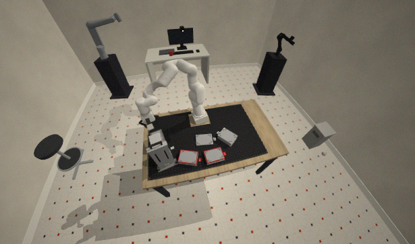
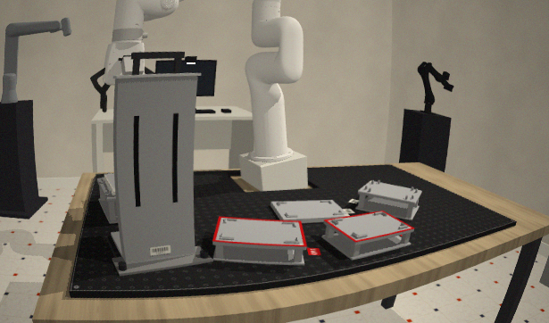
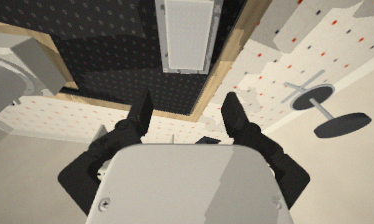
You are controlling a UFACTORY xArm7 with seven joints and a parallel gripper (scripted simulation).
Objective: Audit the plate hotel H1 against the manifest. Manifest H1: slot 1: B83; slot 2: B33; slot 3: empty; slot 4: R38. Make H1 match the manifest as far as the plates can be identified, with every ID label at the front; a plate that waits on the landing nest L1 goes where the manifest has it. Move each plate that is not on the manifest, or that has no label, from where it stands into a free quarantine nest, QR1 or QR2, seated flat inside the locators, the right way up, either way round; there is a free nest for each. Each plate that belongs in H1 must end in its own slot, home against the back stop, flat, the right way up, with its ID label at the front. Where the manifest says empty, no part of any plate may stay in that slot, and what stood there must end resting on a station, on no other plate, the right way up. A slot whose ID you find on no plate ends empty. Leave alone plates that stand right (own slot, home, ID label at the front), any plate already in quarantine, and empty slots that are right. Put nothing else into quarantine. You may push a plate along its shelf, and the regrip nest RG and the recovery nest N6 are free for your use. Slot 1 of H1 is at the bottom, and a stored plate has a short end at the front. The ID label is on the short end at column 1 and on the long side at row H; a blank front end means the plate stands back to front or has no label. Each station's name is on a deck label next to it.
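From above, the grey plate tower [image 1: 162, 156] is standing at the left end of the black mat [image 1: 247, 135], with two red-edged trays [image 1: 187, 157] beside it, and the gripper [image 1: 149, 125] is hovering just behind it. From the side, the tower's slotted grey back panel is facing forward. At the wrist, the black fingers are spreading wide, gripping nothing, over the table edge [image 3: 223, 65].

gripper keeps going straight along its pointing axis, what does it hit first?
Likely the black deck mat near the table edge, dead ahead between the open fingers; nothing shows in between, though depth is unclear.
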